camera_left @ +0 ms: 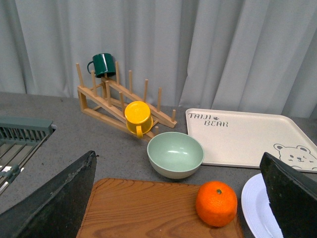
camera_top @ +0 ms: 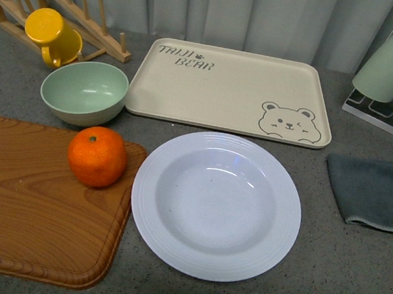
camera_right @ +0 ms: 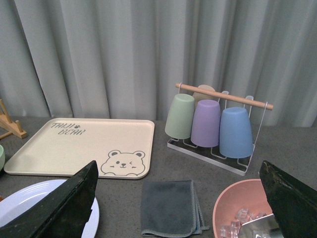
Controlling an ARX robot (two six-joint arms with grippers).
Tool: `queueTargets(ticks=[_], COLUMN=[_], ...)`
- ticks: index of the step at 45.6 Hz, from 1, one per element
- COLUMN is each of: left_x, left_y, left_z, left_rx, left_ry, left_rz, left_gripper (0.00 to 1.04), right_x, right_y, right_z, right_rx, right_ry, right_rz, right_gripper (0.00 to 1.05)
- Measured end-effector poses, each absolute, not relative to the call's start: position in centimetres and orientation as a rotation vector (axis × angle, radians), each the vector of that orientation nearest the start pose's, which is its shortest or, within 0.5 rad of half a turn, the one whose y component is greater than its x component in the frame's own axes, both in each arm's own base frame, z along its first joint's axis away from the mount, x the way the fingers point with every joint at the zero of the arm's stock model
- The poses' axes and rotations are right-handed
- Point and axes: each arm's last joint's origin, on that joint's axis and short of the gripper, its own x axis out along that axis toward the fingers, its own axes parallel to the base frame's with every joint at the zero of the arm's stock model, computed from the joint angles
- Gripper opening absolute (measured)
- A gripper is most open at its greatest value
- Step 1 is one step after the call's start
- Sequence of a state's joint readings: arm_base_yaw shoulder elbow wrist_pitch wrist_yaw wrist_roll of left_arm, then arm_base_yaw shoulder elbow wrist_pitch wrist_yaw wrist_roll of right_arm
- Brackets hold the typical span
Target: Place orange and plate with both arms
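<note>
The orange [camera_top: 97, 156] rests on the right end of a wooden cutting board [camera_top: 23, 212], beside the white ridged plate [camera_top: 216, 205] lying flat on the grey table. Neither arm shows in the front view. In the left wrist view the orange [camera_left: 216, 203] sits between my left gripper's [camera_left: 183, 208] wide-apart black fingers [camera_left: 59, 203], well ahead of them; the plate's edge [camera_left: 255, 210] shows by the other finger. My right gripper [camera_right: 183, 208] is open too, short of a grey cloth [camera_right: 168, 207], with the plate's rim [camera_right: 29, 198] next to one finger.
A cream bear tray [camera_top: 232, 90] lies behind the plate, with a pale green bowl [camera_top: 85, 92] and a yellow mug [camera_top: 52, 36] on a wooden rack [camera_top: 77, 10] at back left. A cup rack [camera_right: 213, 129], a grey cloth [camera_top: 372, 192] and a pink bowl [camera_right: 242, 213] stand to the right.
</note>
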State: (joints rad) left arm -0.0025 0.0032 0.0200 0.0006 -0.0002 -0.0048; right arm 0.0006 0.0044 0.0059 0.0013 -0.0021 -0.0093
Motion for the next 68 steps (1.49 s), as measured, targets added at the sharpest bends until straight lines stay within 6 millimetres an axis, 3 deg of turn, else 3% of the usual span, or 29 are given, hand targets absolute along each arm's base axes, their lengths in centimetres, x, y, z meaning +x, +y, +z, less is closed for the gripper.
queueTargets(ticks=[17,20,22,25,33,39,46,55,68], left_x=[9.7,9.9,10.6,11.8,17.3,21.8,25.4,28.7,30.6], left_y=[0.0,-0.1,0.2,0.5,0.0,-0.8,-1.8,-3.4,-5.1], left_z=[17.0,16.7,16.0,15.5,16.7,15.2,13.4,12.2,11.4], left_rx=[-0.005,-0.044,-0.063,-0.091,-0.127,-0.105,-0.069,-0.056,-0.043], left_ry=[-0.017,0.100,0.232,0.290,0.342,0.500,0.659,0.744,0.772], left_rz=[-0.002,0.141,0.297,0.360,0.285,0.202,0.132,0.045,-0.024], left_gripper=[0.98,0.98,0.98,0.98,0.98,0.98,0.98,0.98,0.98], right_x=[9.8,9.8,9.8,9.8,9.8,9.8,9.8,9.8,9.8], right_y=[0.0,0.0,0.0,0.0,0.0,0.0,0.0,0.0,0.0], right_z=[16.5,16.5,16.5,16.5,16.5,16.5,16.5,16.5,16.5], right_rx=[-0.009,-0.010,-0.009,-0.009,-0.009,-0.010,-0.009,-0.009,-0.009], right_ry=[-0.003,-0.003,-0.003,-0.002,-0.003,-0.003,-0.002,-0.002,-0.003], right_rz=[0.003,0.003,0.001,0.002,0.002,0.002,0.002,0.002,0.002], right_gripper=[0.96,0.96,0.96,0.96,0.96,0.96,0.96,0.96,0.96])
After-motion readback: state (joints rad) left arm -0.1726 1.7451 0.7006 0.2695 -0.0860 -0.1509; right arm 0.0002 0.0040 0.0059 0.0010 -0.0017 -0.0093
